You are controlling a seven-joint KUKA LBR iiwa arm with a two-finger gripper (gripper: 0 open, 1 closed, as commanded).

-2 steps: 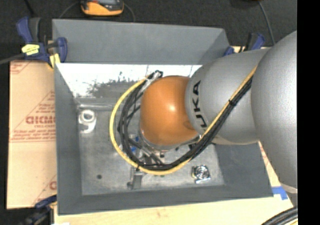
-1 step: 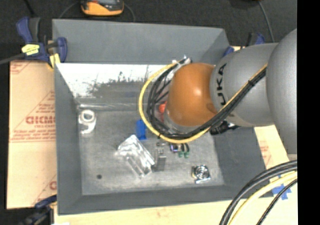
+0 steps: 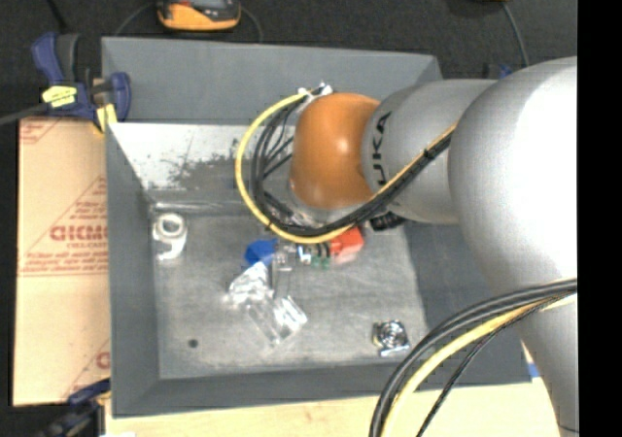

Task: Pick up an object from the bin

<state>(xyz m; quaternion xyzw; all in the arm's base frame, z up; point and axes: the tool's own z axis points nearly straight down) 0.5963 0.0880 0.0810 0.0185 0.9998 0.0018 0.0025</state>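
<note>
White ring (image 3: pixel 168 231) is seen alone at the left of the bin (image 3: pixel 292 85), well apart from the rest; no trouble is expected there. Mid-bin, a blue piece (image 3: pixel 259 252) is seen touching a crumpled clear plastic piece (image 3: pixel 264 304). Risk, as judged: the plastic could be snagged and dragged up with the blue piece, or both could be pinched at once and dropped. Thin clear plastic is also likely to be crushed or to slip out. Just right of these, a red block (image 3: pixel 347 246) is partly hidden by dark parts just below the orange wrist cover (image 3: pixel 326 153); it could be knocked aside if the descent is off-line. A small shiny metal part (image 3: pixel 391 336) lies apart, front right.

Claw (image 3: pixel 288 265): largely covered by the wrist, set low between blue piece and red block. How far it is open cannot be told, and nothing can be confirmed as held. The pick target is taken to be in this middle cluster.
</note>
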